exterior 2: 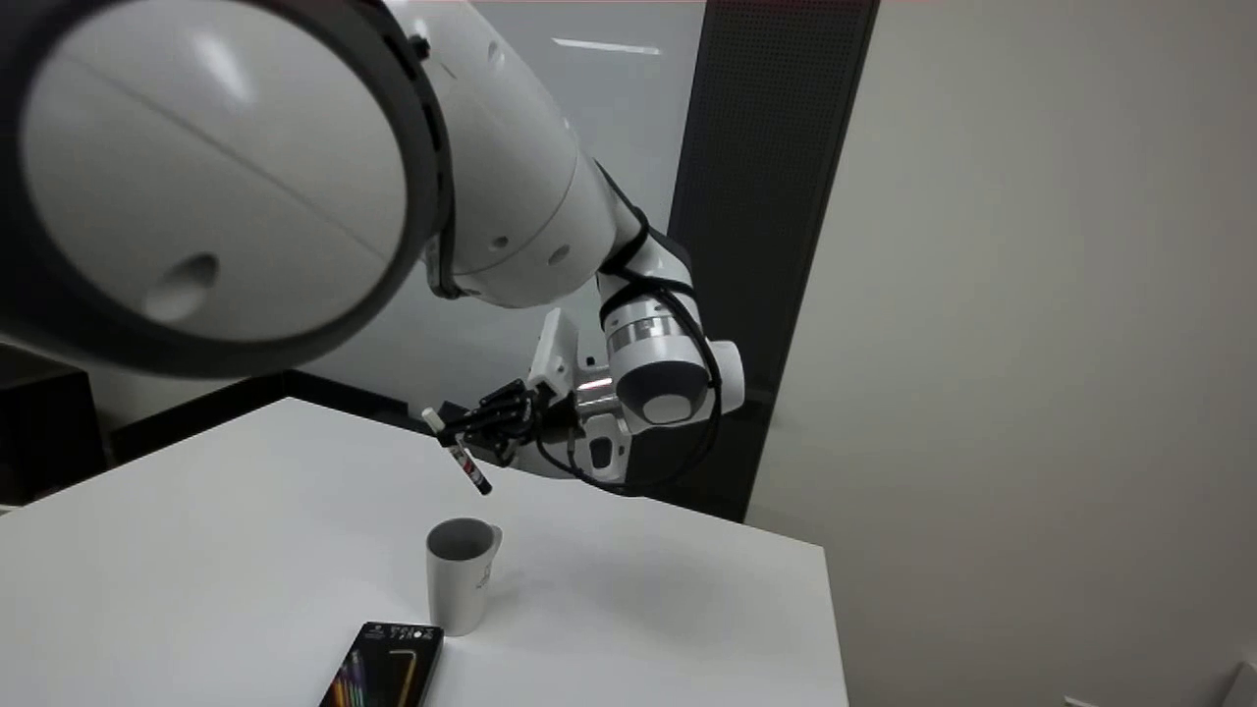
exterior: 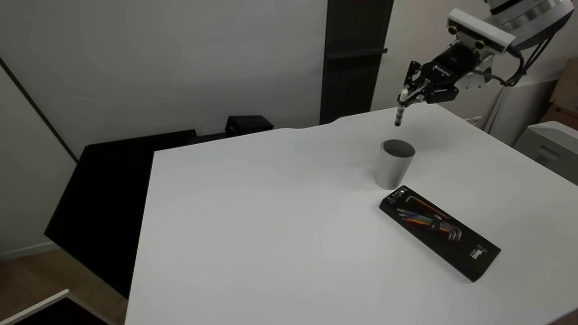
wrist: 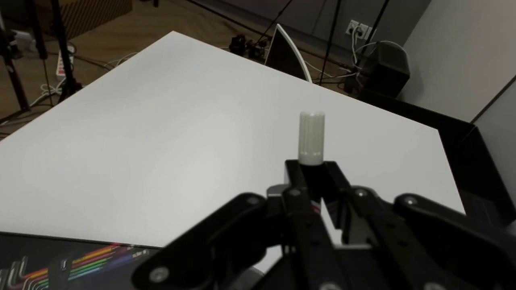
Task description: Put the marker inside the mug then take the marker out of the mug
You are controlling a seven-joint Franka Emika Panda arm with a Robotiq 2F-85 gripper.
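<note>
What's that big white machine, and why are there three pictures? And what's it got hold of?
It's a robot arm. At its end are black jaws, which pinch a bit like a finger and thumb. They are shut on a marker, held up in the air.

Two pictures come from cameras outside the robot, looking from different places. The close-up comes from a camera on its wrist, so you see the jaws very near, with the marker's white end poking up.

On the white table stands a white mug. Near it lies a flat black box with colourful print. The marker isn't in the mug.
</note>
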